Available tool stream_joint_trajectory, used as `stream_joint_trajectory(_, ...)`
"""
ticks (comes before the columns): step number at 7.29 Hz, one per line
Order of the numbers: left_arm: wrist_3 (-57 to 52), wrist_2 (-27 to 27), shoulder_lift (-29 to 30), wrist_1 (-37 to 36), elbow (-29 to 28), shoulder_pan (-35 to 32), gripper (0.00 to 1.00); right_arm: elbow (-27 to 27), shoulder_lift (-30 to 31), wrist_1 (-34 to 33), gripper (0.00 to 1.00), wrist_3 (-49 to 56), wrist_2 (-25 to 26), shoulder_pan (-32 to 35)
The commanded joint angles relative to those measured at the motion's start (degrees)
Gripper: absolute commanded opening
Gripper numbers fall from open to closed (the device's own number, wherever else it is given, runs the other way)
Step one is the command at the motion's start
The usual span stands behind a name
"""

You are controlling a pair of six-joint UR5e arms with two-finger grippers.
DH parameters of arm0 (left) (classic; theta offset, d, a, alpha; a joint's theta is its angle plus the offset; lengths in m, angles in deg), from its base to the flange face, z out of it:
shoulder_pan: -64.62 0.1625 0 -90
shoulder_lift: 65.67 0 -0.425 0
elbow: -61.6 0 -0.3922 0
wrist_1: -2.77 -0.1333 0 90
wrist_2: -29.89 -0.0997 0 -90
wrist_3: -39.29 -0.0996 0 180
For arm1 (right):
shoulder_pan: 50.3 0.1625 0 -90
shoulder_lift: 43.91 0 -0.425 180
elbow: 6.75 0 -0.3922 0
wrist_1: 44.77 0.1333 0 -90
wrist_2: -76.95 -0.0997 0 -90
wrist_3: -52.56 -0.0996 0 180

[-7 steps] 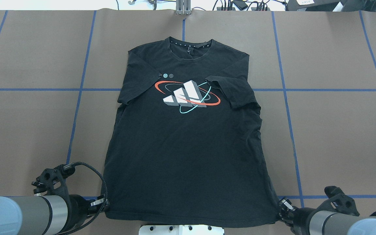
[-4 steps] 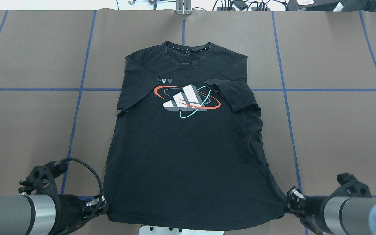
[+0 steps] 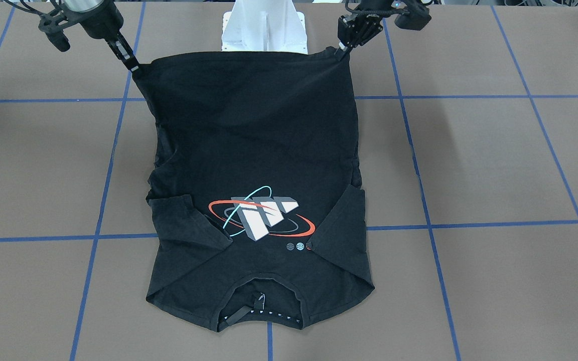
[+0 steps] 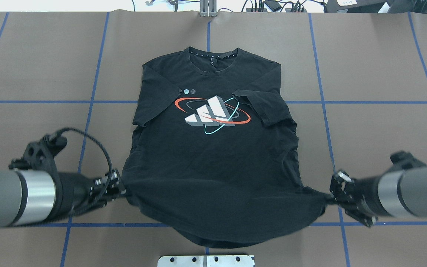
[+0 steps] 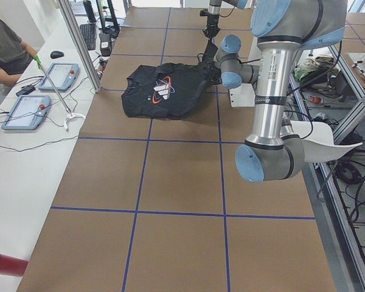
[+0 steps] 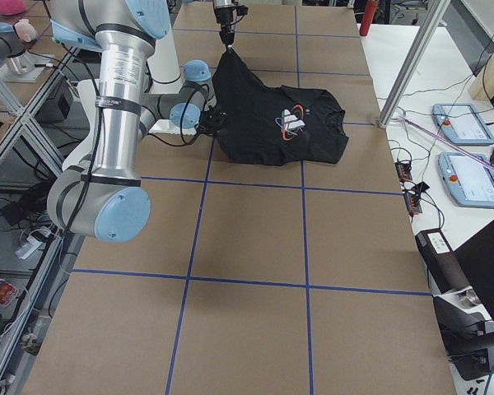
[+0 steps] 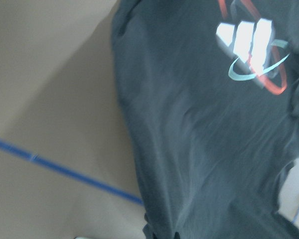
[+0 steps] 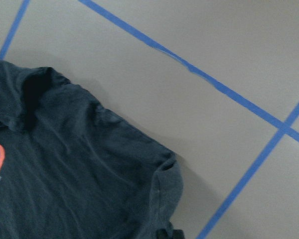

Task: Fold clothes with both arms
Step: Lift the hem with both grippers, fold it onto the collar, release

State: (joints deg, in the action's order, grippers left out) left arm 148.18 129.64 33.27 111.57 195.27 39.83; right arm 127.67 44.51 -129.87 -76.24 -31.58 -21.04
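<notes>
T-shirt (image 4: pixel 213 167): 1 | arms: 2, left arm (image 4: pixel 17 198) and right arm (image 4: pixel 410 189) | pincers: 2, left pincer (image 4: pixel 122 192) and right pincer (image 4: pixel 329 200) | desk (image 4: pixel 384 129): 1 | white pedestal (image 3: pixel 265 25): 1 | tablets: 2, near tablet (image 5: pixel 25 112) and far tablet (image 5: pixel 58 68) | person (image 5: pixel 3 52): 1

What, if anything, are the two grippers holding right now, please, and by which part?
Both hold the black T-shirt by its bottom hem: the left gripper pinches one hem corner, the right gripper the other.
</notes>
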Motion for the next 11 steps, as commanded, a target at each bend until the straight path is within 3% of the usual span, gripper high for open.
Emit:
stream_joint_trajectory(1, -2.8, 2.9, 6.6, 0.5, -8.6, -9.3, 0.00, -8.4, -14.1, -11.0, 0.00, 8.6, -2.7, 7.9)
stream_joint_trajectory(4, -10.6, 4.0, 8.8, 4.3, -18.7, -15.6, 0.00, -16.6, -16.8, -10.8, 0.00, 20.4, -7.8, 18.0)
stream_joint_trajectory(6, -13.8, 4.0, 8.9, 4.6, -21.9, -17.7, 0.00, -23.5, -22.1, -10.7, 0.00, 21.8, -8.5, 20.0)
stream_joint_trajectory(8, -17.6, 3.9, 9.4, 11.2, -28.4, -19.1, 0.00, -28.5, -26.0, -10.8, 0.00, 23.8, -8.4, 21.1)
stream_joint_trajectory(11, -19.0, 3.8, 15.7, 17.6, -39.9, -21.2, 0.00, -38.6, -32.3, -10.5, 0.00, 25.3, -7.8, 22.2)
